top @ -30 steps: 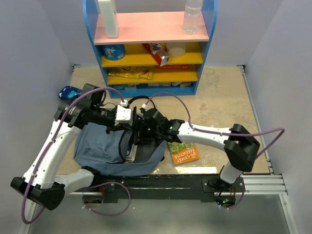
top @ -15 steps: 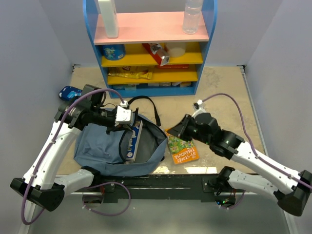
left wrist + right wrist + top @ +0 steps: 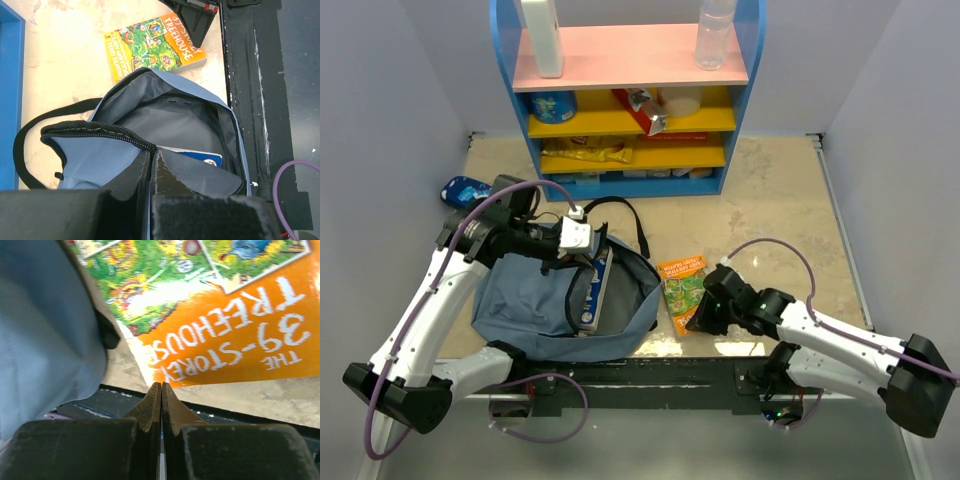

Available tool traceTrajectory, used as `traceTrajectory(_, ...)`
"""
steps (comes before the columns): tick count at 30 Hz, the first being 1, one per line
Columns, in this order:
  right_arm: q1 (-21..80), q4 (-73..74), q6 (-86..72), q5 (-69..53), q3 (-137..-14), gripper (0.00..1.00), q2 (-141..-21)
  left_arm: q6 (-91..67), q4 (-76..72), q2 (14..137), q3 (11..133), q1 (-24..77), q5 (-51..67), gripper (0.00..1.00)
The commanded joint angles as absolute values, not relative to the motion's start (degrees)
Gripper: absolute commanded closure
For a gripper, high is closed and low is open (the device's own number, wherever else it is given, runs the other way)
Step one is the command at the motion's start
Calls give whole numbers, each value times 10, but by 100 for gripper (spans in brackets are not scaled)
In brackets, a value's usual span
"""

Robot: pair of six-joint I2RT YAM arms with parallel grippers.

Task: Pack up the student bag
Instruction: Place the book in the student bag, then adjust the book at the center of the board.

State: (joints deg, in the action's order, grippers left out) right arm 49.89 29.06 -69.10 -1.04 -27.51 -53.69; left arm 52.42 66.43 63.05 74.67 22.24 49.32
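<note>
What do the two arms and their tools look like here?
The left arm and right arm have white links with black joints and black bases. A purple cable loops along each. The left wrist carries a white box. The left tool and right tool are black, with wedge-shaped fingers tapering to thin tips.

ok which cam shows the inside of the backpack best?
Left wrist: looks straight into the open student bag, showing dark lining and a blue book inside. Top external shows the whole bag, opening small. Right wrist catches only its blue fabric.
</note>
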Motion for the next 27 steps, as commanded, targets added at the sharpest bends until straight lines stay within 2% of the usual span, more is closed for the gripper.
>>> traceTrajectory(1, 502, 330, -705, 11, -272, 100, -547, 514, 628, 619, 744, 221, 519, 100)
traceTrajectory(9, 502, 366, -738, 19, -235, 100, -517, 528, 633, 621, 734, 221, 517, 100)
traceTrajectory(14, 501, 366, -803, 84, -228, 100, -520, 534, 632, 623, 730, 221, 528, 100)
traceTrajectory(16, 496, 345, -810, 134, -253, 100, -556, 534, 628, 621, 722, 221, 527, 100)
traceTrajectory(19, 437, 324, -758, 153, -306, 100, -645, 540, 634, 618, 721, 221, 521, 100)
traceTrajectory(23, 279, 233, -653, 113, -323, 99, -738, 559, 649, 610, 721, 221, 505, 100)
traceTrajectory(27, 185, 220, -589, 131, -413, 100, -827, 576, 655, 588, 700, 221, 492, 100)
